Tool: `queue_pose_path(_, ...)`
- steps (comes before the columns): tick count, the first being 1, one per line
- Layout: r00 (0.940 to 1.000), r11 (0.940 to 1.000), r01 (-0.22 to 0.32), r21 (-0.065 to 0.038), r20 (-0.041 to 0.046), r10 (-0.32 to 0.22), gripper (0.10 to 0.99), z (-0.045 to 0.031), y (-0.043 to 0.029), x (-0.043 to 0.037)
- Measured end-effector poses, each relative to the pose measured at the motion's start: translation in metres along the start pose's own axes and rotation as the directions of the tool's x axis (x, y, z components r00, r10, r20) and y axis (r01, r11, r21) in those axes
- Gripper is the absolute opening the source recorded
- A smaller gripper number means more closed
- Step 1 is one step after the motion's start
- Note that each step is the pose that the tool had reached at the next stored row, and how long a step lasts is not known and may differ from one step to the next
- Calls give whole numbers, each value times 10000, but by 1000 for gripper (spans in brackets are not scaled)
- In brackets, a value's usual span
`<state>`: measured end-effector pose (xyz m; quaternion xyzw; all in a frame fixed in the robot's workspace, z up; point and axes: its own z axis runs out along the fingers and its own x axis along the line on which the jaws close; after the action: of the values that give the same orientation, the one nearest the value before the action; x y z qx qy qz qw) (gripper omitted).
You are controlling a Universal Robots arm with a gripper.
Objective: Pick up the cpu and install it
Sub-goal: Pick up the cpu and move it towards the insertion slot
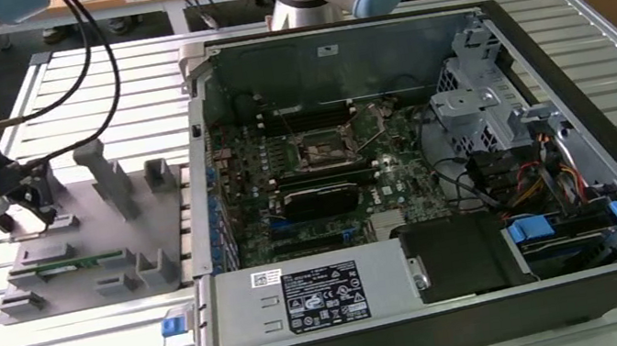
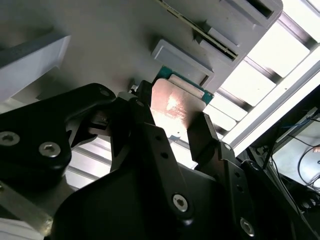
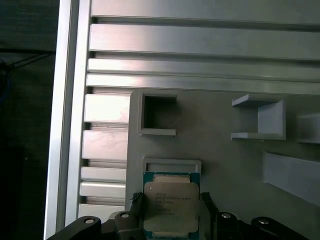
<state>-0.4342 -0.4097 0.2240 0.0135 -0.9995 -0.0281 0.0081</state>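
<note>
The small, flat, square, silver-topped cpu (image 3: 171, 207) is seen at the grey plastic fixture plate (image 3: 220, 165) on the slatted aluminium desk (image 3: 200, 40). It appears to be clasped at two opposite edges by the black fingers (image 3: 207, 204). The pick-up is judged to be in hand, and a firm, level hold is called for.

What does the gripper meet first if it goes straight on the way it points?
The grey fixture tray, directly ahead of the gripper in both wrist views, beneath the cpu clasped in the fingers. Depth is unclear; it may already touch it.
</note>
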Motion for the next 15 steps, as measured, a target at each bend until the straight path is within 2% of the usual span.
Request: queue_pose_path(15, 10000, 10000, 1, -79, 2, -1, 529, -148, 8, 3)
